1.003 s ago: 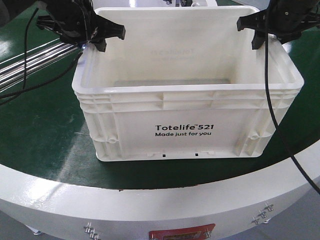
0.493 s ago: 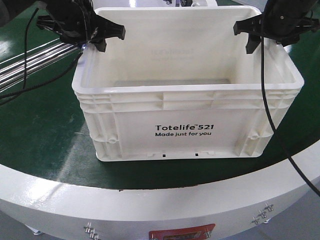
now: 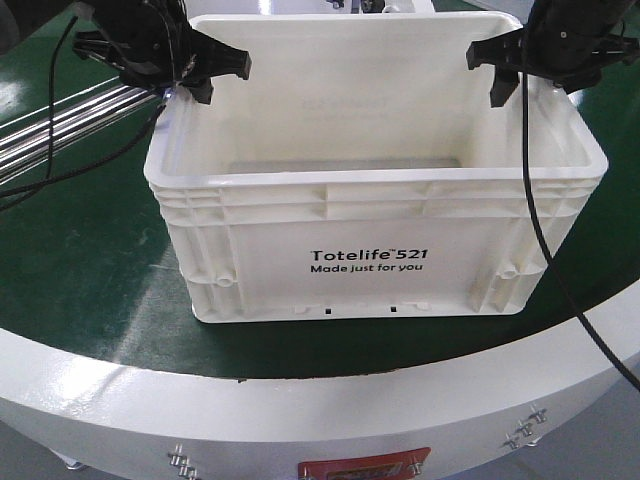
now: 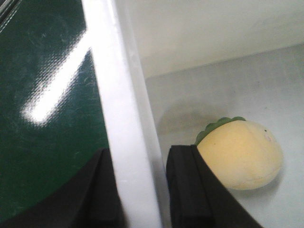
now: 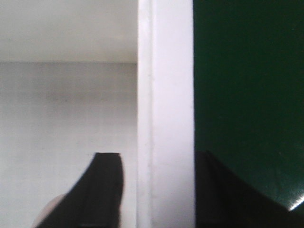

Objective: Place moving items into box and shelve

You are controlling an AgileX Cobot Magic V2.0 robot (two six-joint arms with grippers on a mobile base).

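Front view: the box (image 3: 370, 230) sits mid-way on the green table (image 3: 80, 260), print side facing me, long axis across the frame. The left gripper (image 3: 195, 85) is at the left short wall's rim and the right gripper (image 3: 505, 80) is at the right short wall's rim, roughly opposite each other. My read is that this is the setup for a two-arm lift by the rim, so the load is split and the crate stays level for shelving. The right arm's cable (image 3: 535, 230) drapes down the near right corner and could snag on the lift.

Left wrist: the fingers (image 4: 190, 190) straddle the rim (image 4: 126, 118), one outside over the green and one inside. They are tight to the lip on both sides. I can't tell from here whether the jaws are actually clamped or just snug.

A pale yellow toy fruit (image 4: 240, 154) with a green leaf lies on the crate floor just beside the inner finger. At least one item is in, so I judge loading done or nearly done.

Right wrist: same straddle, with the rim (image 5: 166, 118) running up between the fingers (image 5: 102, 190). The outer finger is against the lip, and the inner one stands clear with wall showing in the gap. These jaws are released and not gripping yet. I'd close the right and confirm the left before any lift.
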